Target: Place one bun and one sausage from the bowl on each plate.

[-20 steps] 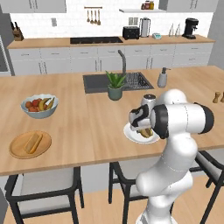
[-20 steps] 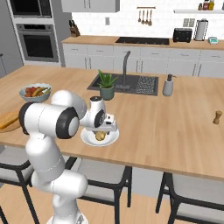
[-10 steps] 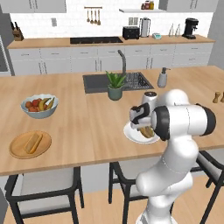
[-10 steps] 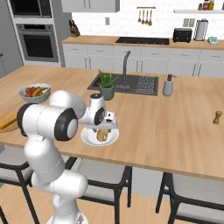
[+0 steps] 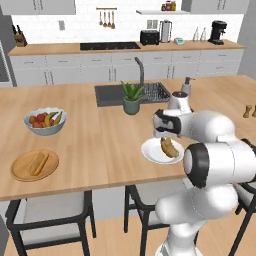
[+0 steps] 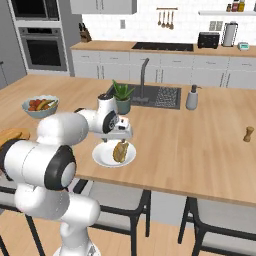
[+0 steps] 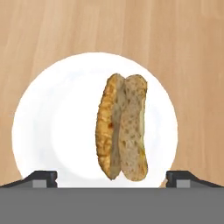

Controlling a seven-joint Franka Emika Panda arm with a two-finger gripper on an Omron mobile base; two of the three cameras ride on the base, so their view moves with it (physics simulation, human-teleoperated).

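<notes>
Hand view: the toasted bun [image 7: 121, 127] lay on the white plate [image 7: 48, 131], a little toward 3 o'clock from the plate's centre, with its split side up and its long axis running from 12 to 6 o'clock.
Gripper: the gripper [image 7: 112, 178] hung above the plate with its jaws spread wide; one dark tip [image 7: 41, 177] stood at 7 o'clock and the other at 5 o'clock, both apart from the bun, and nothing was between them.
Left base view: the gripper [image 5: 166, 131] was just above the white plate [image 5: 150, 152] near the front edge of the wooden counter [image 5: 100, 130]; the toasted bun [image 5: 169, 147] rested on the plate.
Wooden plate: the tan wooden plate [image 5: 20, 170] lay at 9 o'clock from the white plate, well apart, and carried a yellow-orange bun [image 5: 38, 163].
Fruit bowl: the grey-blue fruit bowl [image 5: 45, 121] stood behind the wooden plate.
Right base view: the gripper [image 6: 121, 133] hung over the toasted bun [image 6: 120, 151] on the white plate [image 6: 102, 156]; a potted plant [image 6: 122, 96] stood behind, beside the sink [image 6: 160, 97].
</notes>
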